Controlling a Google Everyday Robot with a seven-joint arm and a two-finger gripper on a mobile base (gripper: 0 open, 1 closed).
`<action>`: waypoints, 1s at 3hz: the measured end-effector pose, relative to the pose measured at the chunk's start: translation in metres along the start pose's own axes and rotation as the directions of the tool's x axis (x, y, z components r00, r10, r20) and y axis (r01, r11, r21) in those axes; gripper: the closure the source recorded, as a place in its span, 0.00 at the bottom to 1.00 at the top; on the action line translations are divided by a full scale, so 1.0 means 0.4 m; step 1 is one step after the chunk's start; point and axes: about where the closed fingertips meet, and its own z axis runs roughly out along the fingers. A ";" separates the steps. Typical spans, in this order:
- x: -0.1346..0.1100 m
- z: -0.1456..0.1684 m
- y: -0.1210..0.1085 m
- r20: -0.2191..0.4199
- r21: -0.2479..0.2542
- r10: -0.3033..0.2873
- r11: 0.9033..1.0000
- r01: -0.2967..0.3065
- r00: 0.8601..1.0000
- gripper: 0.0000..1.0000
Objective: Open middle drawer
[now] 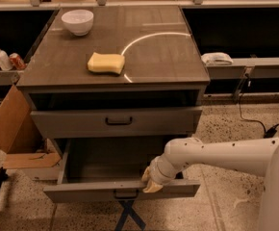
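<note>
Sitting at middle drawer (82, 191) front, claw (151, 183); cardboard box (9, 124) beside.

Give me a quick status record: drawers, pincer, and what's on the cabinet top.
middle drawer: pulled out, interior exposed
drawer above: shut
pincer: at the middle drawer's front top edge, just right of its handle
arm: reaches in from the right
cabinet top: yellow sponge near centre, white bowl at back left
</note>
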 end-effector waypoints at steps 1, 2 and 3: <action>-0.001 0.004 0.003 0.001 -0.004 -0.001 1.000 0.001 1.000 0.28; -0.002 0.006 0.005 0.002 -0.006 -0.001 1.000 0.001 1.000 0.03; 0.007 -0.051 0.012 -0.002 -0.014 -0.012 1.000 0.012 1.000 0.00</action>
